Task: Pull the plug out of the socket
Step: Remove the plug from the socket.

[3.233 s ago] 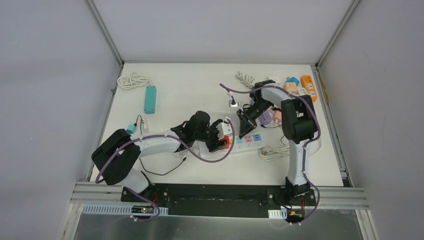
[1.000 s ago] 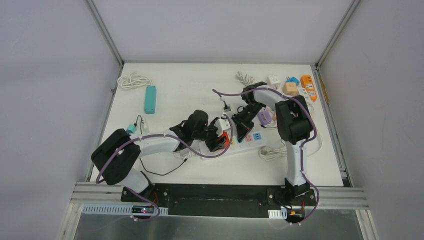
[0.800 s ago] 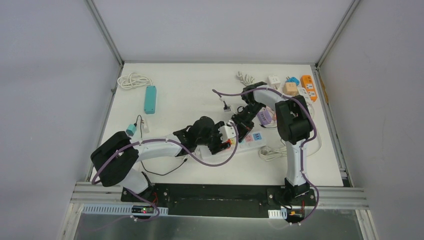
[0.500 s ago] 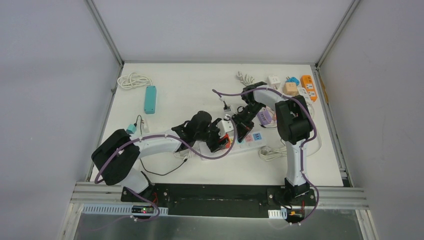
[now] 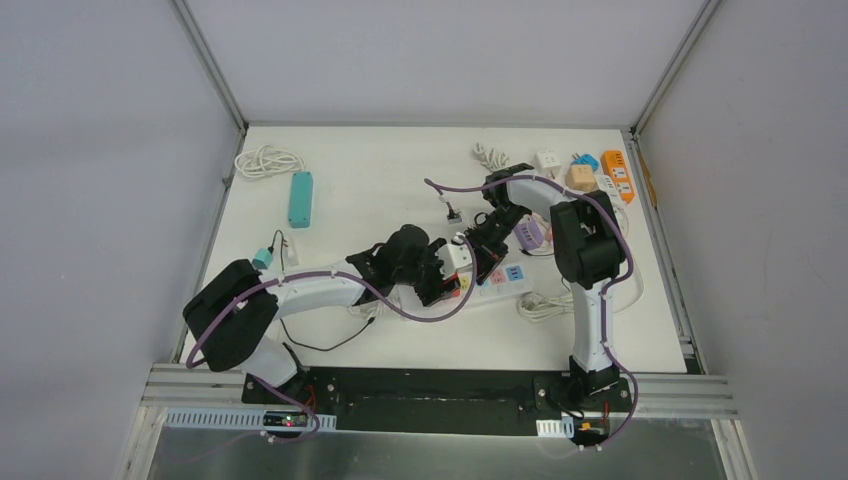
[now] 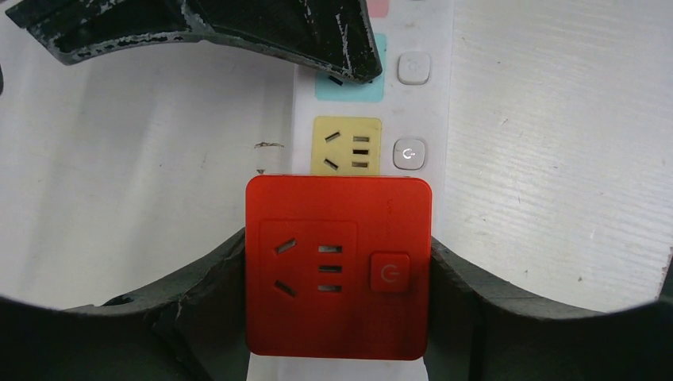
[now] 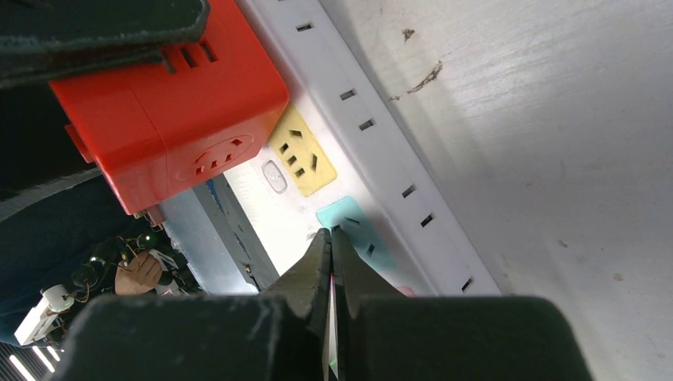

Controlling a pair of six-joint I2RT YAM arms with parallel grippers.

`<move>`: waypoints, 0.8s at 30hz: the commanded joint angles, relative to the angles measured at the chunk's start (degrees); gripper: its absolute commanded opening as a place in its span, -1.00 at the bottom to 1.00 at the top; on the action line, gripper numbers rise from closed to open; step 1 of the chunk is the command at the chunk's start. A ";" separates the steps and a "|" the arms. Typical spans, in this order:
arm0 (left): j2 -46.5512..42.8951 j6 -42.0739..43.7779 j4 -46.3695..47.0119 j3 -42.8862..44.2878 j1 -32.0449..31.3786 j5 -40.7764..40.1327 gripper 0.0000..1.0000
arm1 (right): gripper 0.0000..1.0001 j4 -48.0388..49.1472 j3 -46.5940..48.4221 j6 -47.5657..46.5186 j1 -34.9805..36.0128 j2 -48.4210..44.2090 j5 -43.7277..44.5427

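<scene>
The red plug (image 6: 339,238) is set on the white power strip (image 6: 413,103), just beside its yellow socket (image 6: 347,145). It is clamped on both sides by the left gripper (image 6: 339,274). The strip's teal socket (image 7: 353,226) is touched by the tips of the right gripper (image 7: 330,236), whose jaws are pressed together.
</scene>
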 commanded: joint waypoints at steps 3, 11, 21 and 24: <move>-0.88 -4.13 -3.56 -0.16 3.35 0.84 -1.00 | -1.00 7.74 -0.44 -2.76 0.16 3.10 10.86; -0.62 3.72 -9.19 1.99 -2.22 -8.74 -1.00 | -1.00 7.71 -0.44 -2.87 0.16 3.15 11.09; -2.82 -10.55 -0.90 -0.58 6.79 8.89 -1.00 | -1.00 7.83 -0.44 -2.75 0.20 3.24 11.46; -2.63 -9.12 -1.75 -0.30 6.61 7.62 -1.00 | -1.00 7.80 -0.44 -2.69 0.16 3.24 11.61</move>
